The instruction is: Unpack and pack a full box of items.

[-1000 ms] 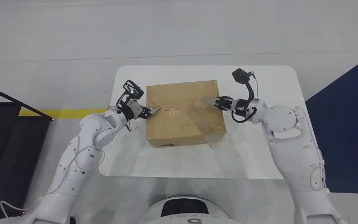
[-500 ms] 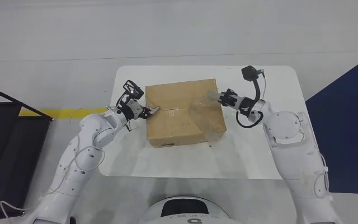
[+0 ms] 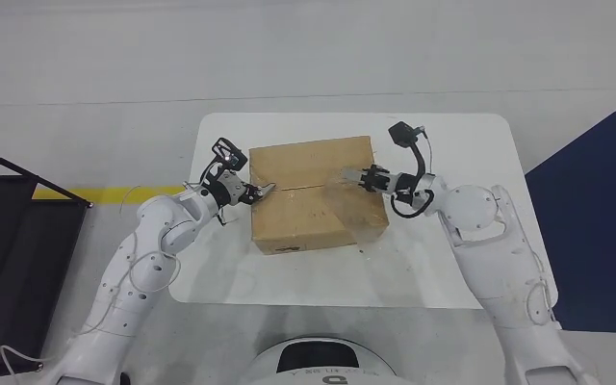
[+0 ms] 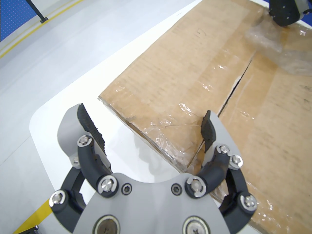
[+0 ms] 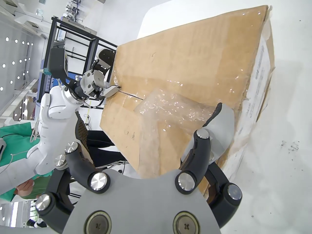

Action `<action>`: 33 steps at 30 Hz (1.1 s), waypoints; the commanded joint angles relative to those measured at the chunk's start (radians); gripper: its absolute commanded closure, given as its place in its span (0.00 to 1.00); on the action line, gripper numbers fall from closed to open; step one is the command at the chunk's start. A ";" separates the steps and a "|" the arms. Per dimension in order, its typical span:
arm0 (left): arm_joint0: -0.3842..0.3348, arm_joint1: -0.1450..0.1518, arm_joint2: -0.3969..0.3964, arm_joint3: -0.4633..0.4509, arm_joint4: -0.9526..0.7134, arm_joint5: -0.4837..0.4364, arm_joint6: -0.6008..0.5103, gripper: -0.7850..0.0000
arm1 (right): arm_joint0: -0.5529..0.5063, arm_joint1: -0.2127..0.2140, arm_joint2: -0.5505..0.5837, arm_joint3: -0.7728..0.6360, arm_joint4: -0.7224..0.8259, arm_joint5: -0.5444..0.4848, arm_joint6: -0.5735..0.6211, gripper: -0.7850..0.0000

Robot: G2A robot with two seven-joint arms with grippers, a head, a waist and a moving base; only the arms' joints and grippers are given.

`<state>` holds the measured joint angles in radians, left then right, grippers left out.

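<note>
Box [image 3: 313,217] seam [image 4: 240,80] runs along bench [image 3: 433,260] left-right; left gripper [image 4: 143,113] spread at left end, right gripper [image 3: 353,177] spread over loose film [image 5: 170,108].

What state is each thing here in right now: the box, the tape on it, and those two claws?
cardboard box: shut, flaps meeting along a narrow seam, flat on the table.
clear tape: partly peeled, crumpled in a wad on the box top.
left gripper: open, at the box's edge by the seam's end.
right gripper: open, over the box top at the tape wad.
</note>
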<state>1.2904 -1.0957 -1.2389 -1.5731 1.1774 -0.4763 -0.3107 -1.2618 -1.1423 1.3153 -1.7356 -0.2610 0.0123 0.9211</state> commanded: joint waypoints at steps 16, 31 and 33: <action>0.000 0.000 0.000 0.000 0.000 0.000 0.000 0.00 | -0.033 0.008 0.036 -0.037 0.098 -0.050 -0.010 0.00; -0.002 0.000 -0.011 -0.035 -0.018 0.003 -0.006 0.00 | 0.002 0.000 -0.016 0.057 0.128 0.014 -0.064 0.00; -0.001 0.001 -0.015 -0.040 -0.025 0.001 -0.010 0.00 | 0.007 -0.001 -0.018 0.069 0.144 0.009 -0.073 0.00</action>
<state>1.2888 -1.0948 -1.2527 -1.6115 1.1560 -0.4734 -0.3187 -1.2568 -1.1433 1.2977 -1.6712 -0.1230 0.0245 0.8515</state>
